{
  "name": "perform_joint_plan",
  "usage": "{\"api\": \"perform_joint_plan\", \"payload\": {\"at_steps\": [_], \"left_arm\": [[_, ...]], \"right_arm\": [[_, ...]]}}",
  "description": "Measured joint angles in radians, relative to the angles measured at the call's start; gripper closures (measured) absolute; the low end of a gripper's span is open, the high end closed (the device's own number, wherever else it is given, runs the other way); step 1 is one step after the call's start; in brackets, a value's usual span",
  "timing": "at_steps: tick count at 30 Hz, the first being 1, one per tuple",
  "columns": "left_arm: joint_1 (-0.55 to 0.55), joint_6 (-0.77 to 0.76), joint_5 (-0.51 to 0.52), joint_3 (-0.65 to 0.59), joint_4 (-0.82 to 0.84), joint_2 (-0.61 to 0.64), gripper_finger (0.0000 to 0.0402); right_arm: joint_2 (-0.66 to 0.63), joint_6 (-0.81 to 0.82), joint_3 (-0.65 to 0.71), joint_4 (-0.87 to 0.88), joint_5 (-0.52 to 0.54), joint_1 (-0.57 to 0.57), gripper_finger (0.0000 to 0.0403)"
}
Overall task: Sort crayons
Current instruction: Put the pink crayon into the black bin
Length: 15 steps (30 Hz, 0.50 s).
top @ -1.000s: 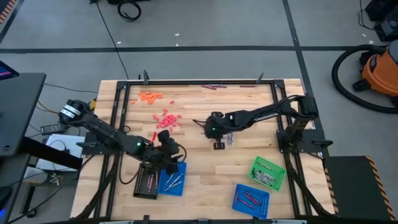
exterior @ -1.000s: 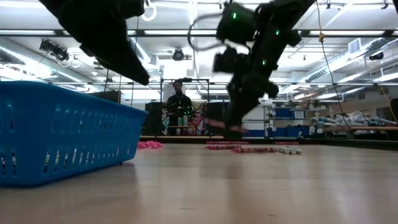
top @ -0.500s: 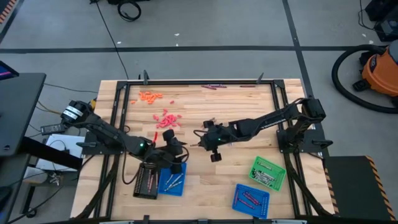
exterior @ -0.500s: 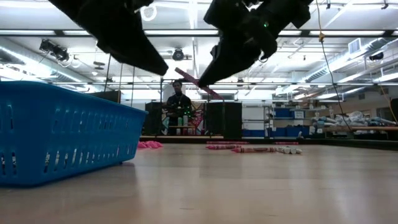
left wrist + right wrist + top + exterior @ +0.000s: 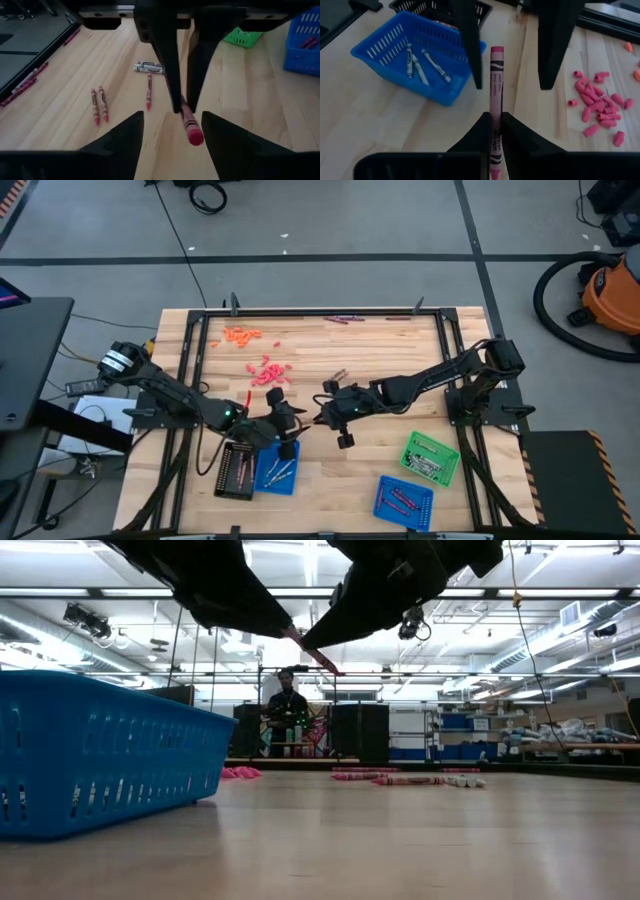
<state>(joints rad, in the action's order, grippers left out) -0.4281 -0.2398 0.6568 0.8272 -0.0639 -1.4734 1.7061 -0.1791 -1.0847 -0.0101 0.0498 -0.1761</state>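
Note:
My right gripper (image 5: pixel 495 120) is shut on a red-pink crayon (image 5: pixel 496 75), held in the air over the middle of the table (image 5: pixel 330 450). The crayon's flat end (image 5: pixel 192 132) points at my left gripper (image 5: pixel 172 116). That gripper is open, and its two fingers (image 5: pixel 467 45) stand either side of the flat end without touching it. In the low view the crayon (image 5: pixel 310 650) slants between the two dark grippers. More crayons (image 5: pixel 95 105) lie flat on the wood. My right gripper pinches the crayon's paper-wrapped shaft (image 5: pixel 495 112) between its two fingers, nearer the pointed end than the flat end. The fingers come from the table's right, slanting down, and the crayon lies across them, sticking out on both sides. It is lifted clear of the table.
A blue tray (image 5: pixel 275 470) with silver-grey crayons and a black tray (image 5: pixel 237 473) sit near my left gripper. A green tray (image 5: pixel 431 457) and a second blue tray (image 5: pixel 403 500) stand near right. Red-pink bits (image 5: pixel 268 372) and orange bits (image 5: pixel 240 335) lie far left.
My right gripper has risen from the crayons on the table, carrying the red-pink crayon up and toward the table's left, and has tipped from pointing down toward level. The crayon's flat end now reaches between my left gripper's fingers. My left gripper has tipped up slightly.

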Motion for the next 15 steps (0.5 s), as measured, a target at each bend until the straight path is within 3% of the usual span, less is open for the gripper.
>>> {"api": "perform_joint_plan", "payload": {"at_steps": [15], "left_arm": [[-0.001, -0.001, -0.009, 0.000, -0.002, 0.000, 0.0334]], "right_arm": [[0.000, 0.031, 0.000, -0.019, -0.011, 0.001, 0.0366]]}}
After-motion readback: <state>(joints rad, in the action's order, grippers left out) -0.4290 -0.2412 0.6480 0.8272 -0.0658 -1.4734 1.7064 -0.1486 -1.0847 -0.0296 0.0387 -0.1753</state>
